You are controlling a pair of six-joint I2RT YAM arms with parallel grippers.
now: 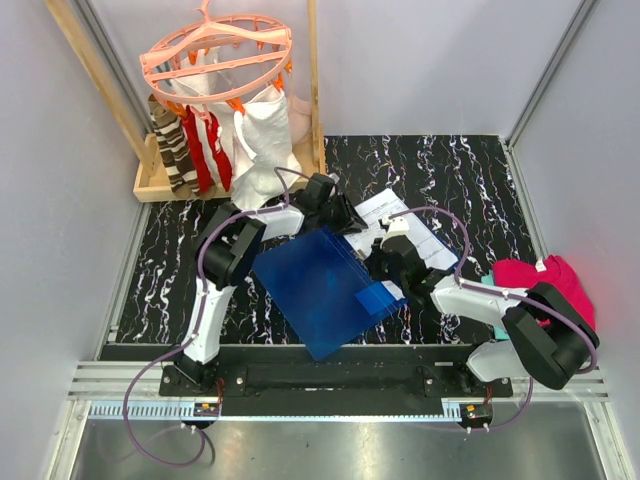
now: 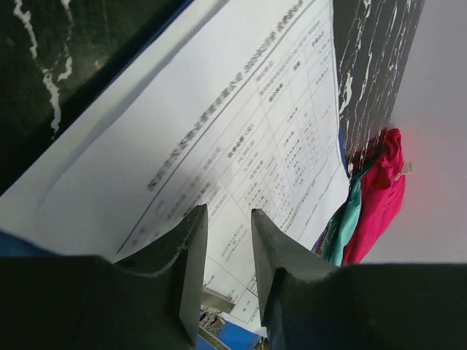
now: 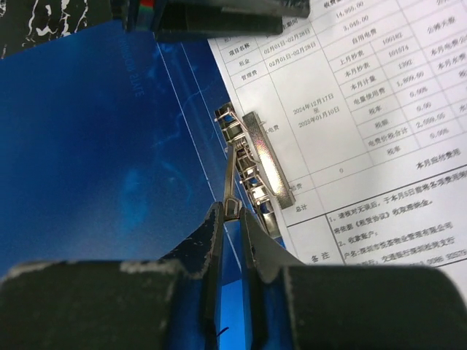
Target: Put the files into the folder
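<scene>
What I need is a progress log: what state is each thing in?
folder: open, cover swung left
files: lying flat, edge at the clip
metal clip: lever raised
left gripper: open above the files
right gripper: shut on the metal clip's lever
magenta cloth: crumpled

From above, the right gripper covers part of the files (image 1: pixel 380 210), whose print is unreadable.

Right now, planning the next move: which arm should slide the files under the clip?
Probably left. The left gripper hovers open over the files, while the right gripper is shut on the clip of the folder.
</scene>
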